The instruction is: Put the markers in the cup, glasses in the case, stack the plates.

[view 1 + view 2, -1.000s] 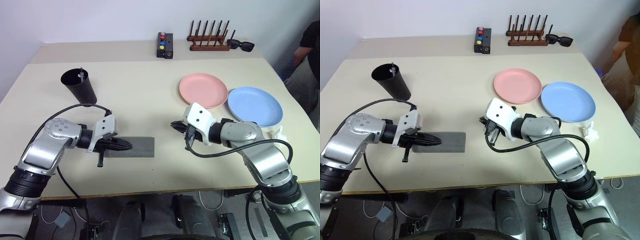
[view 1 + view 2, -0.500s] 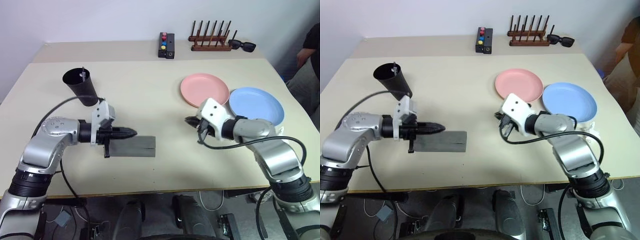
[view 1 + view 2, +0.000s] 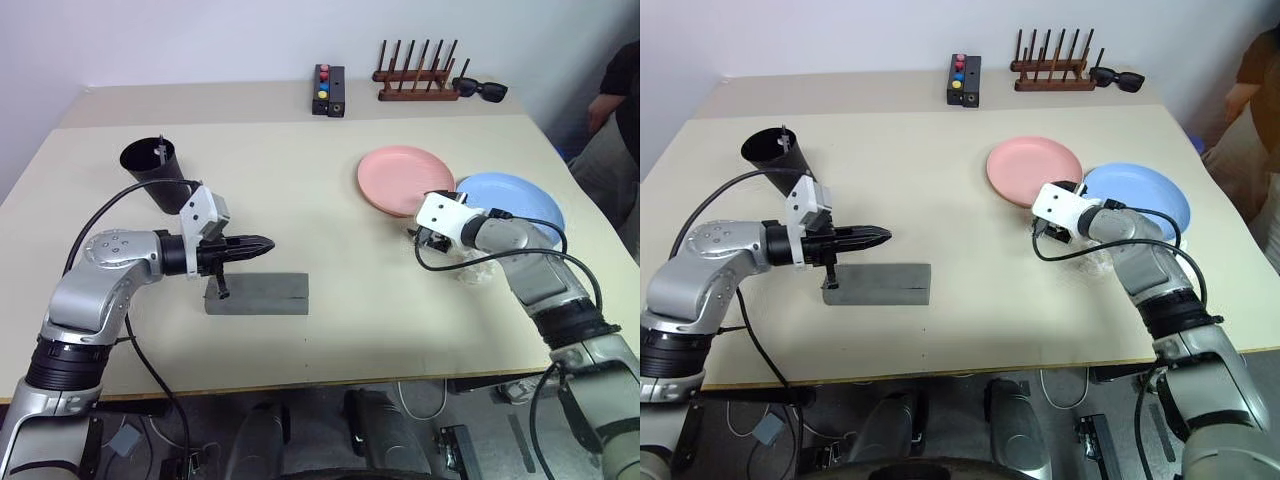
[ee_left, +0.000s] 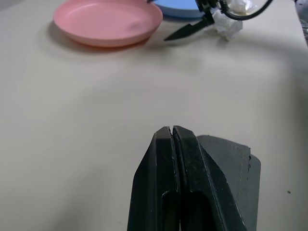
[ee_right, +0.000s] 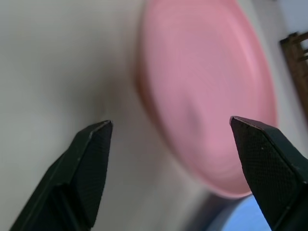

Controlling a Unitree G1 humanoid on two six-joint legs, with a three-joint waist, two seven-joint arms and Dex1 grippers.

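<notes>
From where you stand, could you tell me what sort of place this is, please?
Probably a lab or test room: a plain beige table against a bare white wall, a button box with coloured buttons, and cables on the floor under the table.

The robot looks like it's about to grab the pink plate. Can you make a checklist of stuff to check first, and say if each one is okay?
1. Right gripper open wide enough for a plate rim: ok, its fingers stand far apart.
2. Right gripper aimed at the pink plate: ok, the near rim sits between the fingers in the right wrist view.
3. Top of the pink plate bare: ok.
4. Blue plate free to stack with: ok, nothing lies on it; it sits right beside the pink one.
5. Crumpled white paper beside the blue plate out of the way: cannot tell.
6. Left gripper out of the way: ok, it is shut, above the grey case.
</notes>
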